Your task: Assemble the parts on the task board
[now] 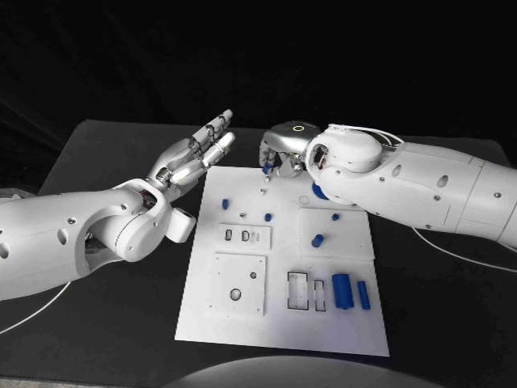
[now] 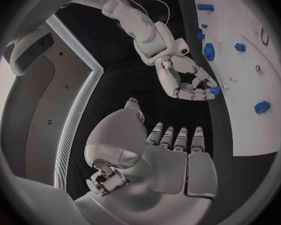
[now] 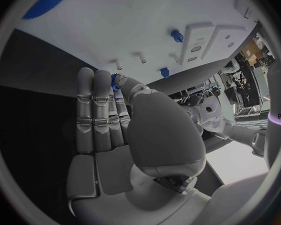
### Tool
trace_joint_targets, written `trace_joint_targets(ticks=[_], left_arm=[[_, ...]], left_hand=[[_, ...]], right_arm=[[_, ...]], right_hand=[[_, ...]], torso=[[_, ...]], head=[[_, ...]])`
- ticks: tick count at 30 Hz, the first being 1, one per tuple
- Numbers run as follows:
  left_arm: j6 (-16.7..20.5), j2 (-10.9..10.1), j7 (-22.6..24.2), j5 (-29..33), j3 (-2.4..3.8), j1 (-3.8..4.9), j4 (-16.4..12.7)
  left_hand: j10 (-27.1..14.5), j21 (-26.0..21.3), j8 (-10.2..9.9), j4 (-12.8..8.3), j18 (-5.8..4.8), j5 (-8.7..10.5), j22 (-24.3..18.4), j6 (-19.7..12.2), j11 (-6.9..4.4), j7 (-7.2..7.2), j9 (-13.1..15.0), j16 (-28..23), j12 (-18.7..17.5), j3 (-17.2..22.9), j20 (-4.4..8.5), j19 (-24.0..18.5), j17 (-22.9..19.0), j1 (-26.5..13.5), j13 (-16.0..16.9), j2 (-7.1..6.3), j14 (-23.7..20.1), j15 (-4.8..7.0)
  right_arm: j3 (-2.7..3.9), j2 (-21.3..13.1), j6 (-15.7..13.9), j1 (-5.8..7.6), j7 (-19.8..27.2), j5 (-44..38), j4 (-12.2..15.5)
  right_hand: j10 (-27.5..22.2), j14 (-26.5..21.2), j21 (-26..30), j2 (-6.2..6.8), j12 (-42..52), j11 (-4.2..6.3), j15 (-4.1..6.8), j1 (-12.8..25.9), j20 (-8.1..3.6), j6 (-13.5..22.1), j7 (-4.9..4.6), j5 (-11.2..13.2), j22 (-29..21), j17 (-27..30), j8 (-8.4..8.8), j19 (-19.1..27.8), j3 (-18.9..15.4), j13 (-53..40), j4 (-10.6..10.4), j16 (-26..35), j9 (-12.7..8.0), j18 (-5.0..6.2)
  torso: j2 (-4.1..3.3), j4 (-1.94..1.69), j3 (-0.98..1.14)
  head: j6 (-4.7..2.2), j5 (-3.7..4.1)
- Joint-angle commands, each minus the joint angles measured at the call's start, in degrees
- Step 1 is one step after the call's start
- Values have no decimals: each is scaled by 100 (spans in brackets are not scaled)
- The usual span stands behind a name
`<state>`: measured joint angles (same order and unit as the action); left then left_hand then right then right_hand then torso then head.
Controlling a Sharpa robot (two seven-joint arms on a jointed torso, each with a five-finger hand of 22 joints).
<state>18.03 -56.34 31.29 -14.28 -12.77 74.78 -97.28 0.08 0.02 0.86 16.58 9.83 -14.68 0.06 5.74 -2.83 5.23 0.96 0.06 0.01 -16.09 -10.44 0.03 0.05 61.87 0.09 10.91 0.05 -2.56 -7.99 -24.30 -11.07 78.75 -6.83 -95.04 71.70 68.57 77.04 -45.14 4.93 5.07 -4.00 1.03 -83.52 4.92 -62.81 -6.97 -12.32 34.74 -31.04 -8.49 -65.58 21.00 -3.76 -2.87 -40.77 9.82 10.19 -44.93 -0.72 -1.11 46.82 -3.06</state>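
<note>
The white task board (image 1: 284, 323) lies in the middle of the black table. My right hand (image 1: 284, 152) hovers over the board's far edge and pinches a small blue part (image 1: 266, 167) between thumb and fingertips. The left wrist view shows that hand (image 2: 184, 80) with the blue part (image 2: 214, 91) at its fingertips, and the right wrist view shows the part (image 3: 115, 82) at the thumb tip. My left hand (image 1: 195, 158) is held flat with fingers straight and empty, just off the board's far left corner. A blue gear (image 1: 319, 191) sits half hidden under my right forearm.
On the board stand a blue peg (image 1: 226, 203), another blue peg (image 1: 318, 240), two metal pins (image 1: 266, 217) and two blue cylinders (image 1: 342, 288) at the near right. Slotted white blocks (image 1: 242, 235) sit mid-board. A cable (image 1: 439, 246) runs right of the board.
</note>
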Motion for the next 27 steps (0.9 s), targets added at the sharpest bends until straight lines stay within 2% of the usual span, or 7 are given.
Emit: trace_joint_targets(ticks=[1, 12, 19, 23, 27], left_arm=[[-18, 12, 64, -59, 2, 6, -9], [-57, 35, 67, -10, 2, 5, 9], [-77, 52, 69, 11, 2, 4, 30], [-89, 70, 69, 21, 1, 3, 57], [-107, 94, 68, 36, 1, 2, 84]], left_hand=[[-8, -2, 20, -5, 31, 17, -6, -9, 44, -23, 6, -6, -1, -26, -9, -3, -5, 8, -9, -44, -5, 17], [-8, -2, 19, -3, 33, -33, -6, -12, 48, -39, 6, -6, -1, -8, -13, -3, -5, 19, -9, -14, -5, 12], [-8, -2, 19, -3, 34, -57, -6, -13, 51, -42, 5, -6, -1, 0, -15, -3, -5, 26, -9, -2, -5, 9], [-8, -2, 19, -3, 34, -57, -6, -13, 51, -42, 5, -6, -1, 0, -15, -3, -5, 26, -9, -2, -5, 9], [-8, -2, 19, -4, 35, -67, -6, -14, 53, -43, 5, -6, -1, 4, -16, -3, -5, 29, -9, 5, -5, 8]], right_arm=[[6, 5, 37, -15, -58, -49, -21], [8, -96, -102, -40, -38, -56, 118], [15, -199, -184, -64, -24, -35, 248], [22, -232, -111, -78, -49, -23, 288], [24, -264, -5, -86, -87, -19, 307]], right_hand=[[-39, -20, -17, 10, -39, 2, -8, -24, -8, 33, -9, -7, 5, 4, 23, 30, 9, -2, 27, 34, -4, 18], [-44, -41, -17, 1, -56, -1, -10, -43, -6, 39, -15, -26, 21, 3, 39, 53, 36, -5, 41, 43, -3, 20], [-41, -42, -19, 4, -59, -5, -16, -44, -3, 42, -21, -37, 28, 1, 46, 58, 41, -6, 44, 42, -3, 19], [-46, -45, -22, 8, -68, -12, -23, -43, 1, 56, -27, -44, 37, 0, 59, 65, 47, -6, 47, 42, -6, 18], [-70, -58, -23, 14, -88, -21, -29, -33, 7, 81, -34, -42, 48, -2, 82, 79, 54, -4, 44, 47, -11, 17]], torso=[[4, 2, -1], [5, 2, 1], [1, 2, -2], [6, 10, 0], [6, 0, -7]], head=[[13, -9], [46, -11], [42, -6], [24, 2], [20, 39]])
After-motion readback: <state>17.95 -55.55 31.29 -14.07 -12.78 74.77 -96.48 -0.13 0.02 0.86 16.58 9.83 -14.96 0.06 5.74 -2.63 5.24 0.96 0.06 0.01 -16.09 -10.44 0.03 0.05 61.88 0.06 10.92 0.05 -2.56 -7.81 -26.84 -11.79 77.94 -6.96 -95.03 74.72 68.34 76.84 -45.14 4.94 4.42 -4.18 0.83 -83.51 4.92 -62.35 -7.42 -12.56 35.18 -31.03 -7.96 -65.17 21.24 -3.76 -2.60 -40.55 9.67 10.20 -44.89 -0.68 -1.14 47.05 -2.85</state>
